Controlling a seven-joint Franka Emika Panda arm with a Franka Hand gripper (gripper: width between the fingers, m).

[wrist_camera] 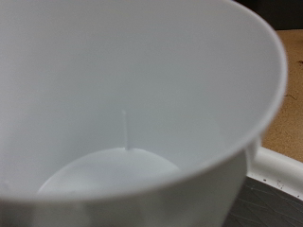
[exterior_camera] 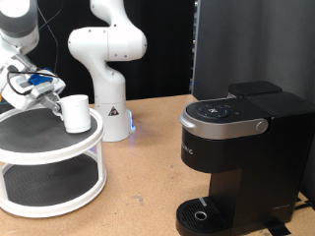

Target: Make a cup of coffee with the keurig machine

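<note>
The cup (exterior_camera: pixel 76 112), a plain white mug, stands upright on the top tier of a white round two-tier shelf (exterior_camera: pixel 49 147) at the exterior view's left. My gripper (exterior_camera: pixel 54 93) is at the cup's left side, at rim height and very close to it. In the wrist view the cup's empty white inside (wrist_camera: pixel 123 95) fills almost the whole picture, and no fingers show there. The black keurig machine (exterior_camera: pixel 241 147) stands at the exterior view's right with its silver-grey lid down and its round drip tray (exterior_camera: pixel 202 214) bare.
The arm's white base (exterior_camera: pixel 110 98) stands on the wooden table behind the shelf. The shelf's lower tier (exterior_camera: pixel 44 182) shows nothing on it. A dark panel (exterior_camera: pixel 246 44) rises behind the machine. The shelf's white rim (wrist_camera: pixel 279 170) and some wooden table (wrist_camera: pixel 289 104) show past the cup.
</note>
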